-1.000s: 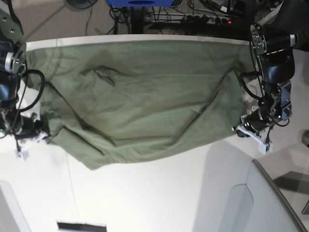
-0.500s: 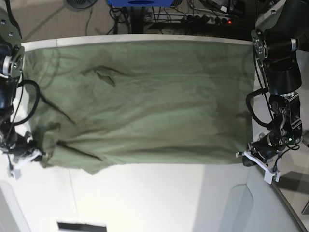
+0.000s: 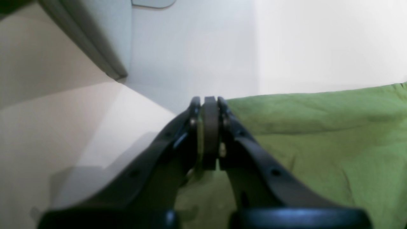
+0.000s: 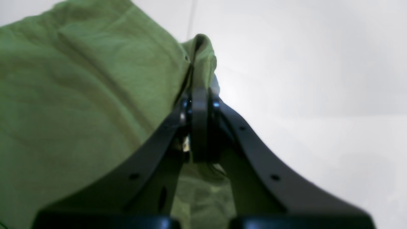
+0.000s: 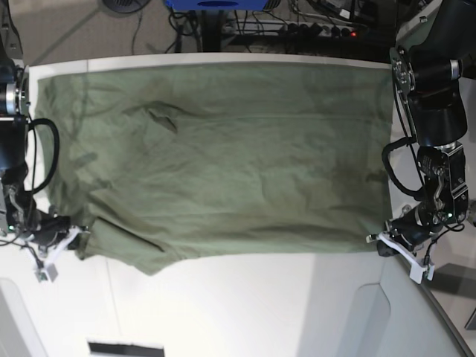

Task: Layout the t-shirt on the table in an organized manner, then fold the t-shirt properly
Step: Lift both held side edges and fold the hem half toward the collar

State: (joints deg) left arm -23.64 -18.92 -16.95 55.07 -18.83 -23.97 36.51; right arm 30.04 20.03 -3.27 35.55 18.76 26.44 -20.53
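The olive-green t-shirt (image 5: 223, 156) lies spread wide over the far half of the white table (image 5: 260, 312), with some creases left. In the base view my left gripper (image 5: 383, 245) sits at the shirt's near right corner, and my right gripper (image 5: 71, 236) at its near left corner. In the left wrist view the left gripper (image 3: 210, 102) is shut, with the t-shirt (image 3: 318, 143) edge running into its tips. The right gripper (image 4: 199, 95) is shut on a bunched fold of the t-shirt (image 4: 79, 95) that stands up at its tips.
A grey angled panel (image 5: 416, 312) rises at the table's near right, close to the left gripper, and shows in the left wrist view as the grey panel (image 3: 95, 41). Cables and a blue object (image 5: 216, 4) lie beyond the far edge. Bare white tabletop (image 4: 302, 79) lies on the near side of the shirt.
Both grippers have drawn the shirt's near corners toward the table's front. The near hem now runs straighter and the big diagonal folds have flattened.
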